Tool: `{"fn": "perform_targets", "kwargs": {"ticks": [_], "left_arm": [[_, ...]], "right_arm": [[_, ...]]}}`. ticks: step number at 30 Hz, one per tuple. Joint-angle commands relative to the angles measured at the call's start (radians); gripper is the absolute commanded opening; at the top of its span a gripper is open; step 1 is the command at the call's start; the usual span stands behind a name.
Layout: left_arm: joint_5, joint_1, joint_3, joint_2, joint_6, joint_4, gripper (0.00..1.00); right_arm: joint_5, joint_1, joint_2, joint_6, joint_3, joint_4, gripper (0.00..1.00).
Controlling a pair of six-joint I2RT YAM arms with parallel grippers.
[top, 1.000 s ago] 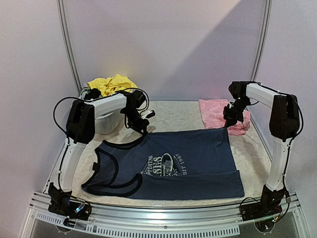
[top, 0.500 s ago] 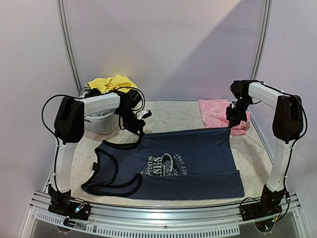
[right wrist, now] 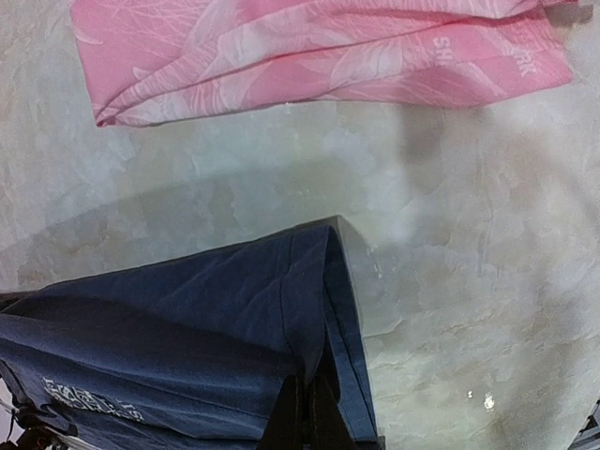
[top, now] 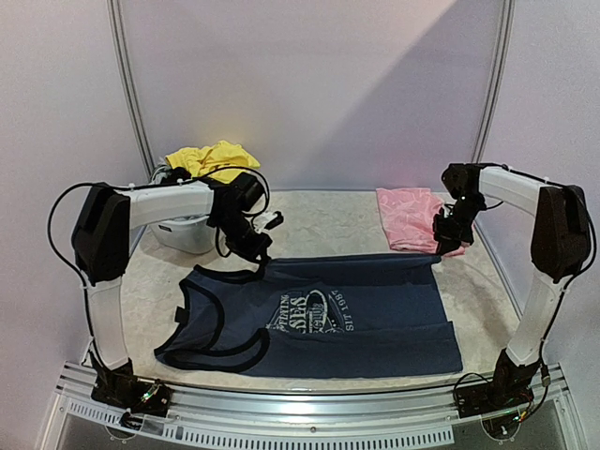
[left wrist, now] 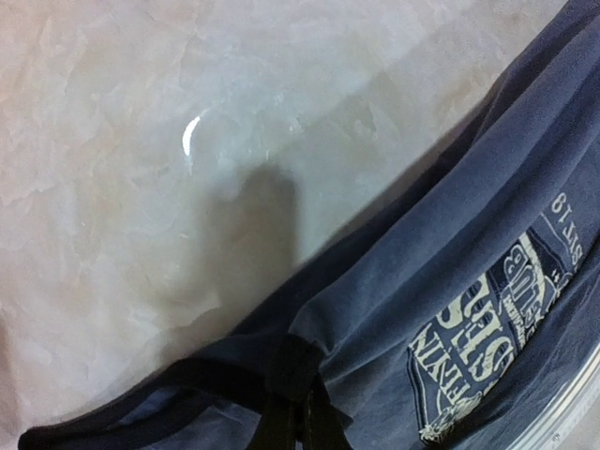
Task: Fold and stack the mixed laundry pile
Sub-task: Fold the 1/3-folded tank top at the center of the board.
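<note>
We're folding the navy tank top [top: 347, 309]: our left fingers [top: 262, 254] and right fingers [top: 437, 247] each pinch its far edge. Next we should draw both corners evenly toward the near hem.

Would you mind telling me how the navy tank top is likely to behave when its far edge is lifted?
Probably floppy: between the left hand and right hand, the navy tank top folds and creases. It looks thin and light, bunching at each pinch, so it would likely drape rather than hold shape.
</note>
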Motion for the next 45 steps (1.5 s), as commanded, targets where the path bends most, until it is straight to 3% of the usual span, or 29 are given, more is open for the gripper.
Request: {"fn": "perform_targets", "kwargs": {"ticks": [1,26,39,45], "left_arm": [[-0.057,-0.038,-0.078,-0.063,-0.039,0.047,0.02],[-0.12,-0.148,-0.299,-0.167,-0.138,0.137,0.06],[-0.157,-0.166,-0.356,-0.191,-0.187,0.167,0.2],[-0.187,-0.167,-0.394,-0.295,-0.227,0.169,0.26]], "right_arm": [[0.004,0.003,-0.071,0.014,-0.062,0.046,0.0],[-0.042,0.004,-0.218,0.077,-0.396,0.139,0.0],[-0.087,0.01,-0.23,0.107,-0.491,0.16,0.0],[-0.072,0.013,-0.237,0.112,-0.522,0.153,0.0]]}}
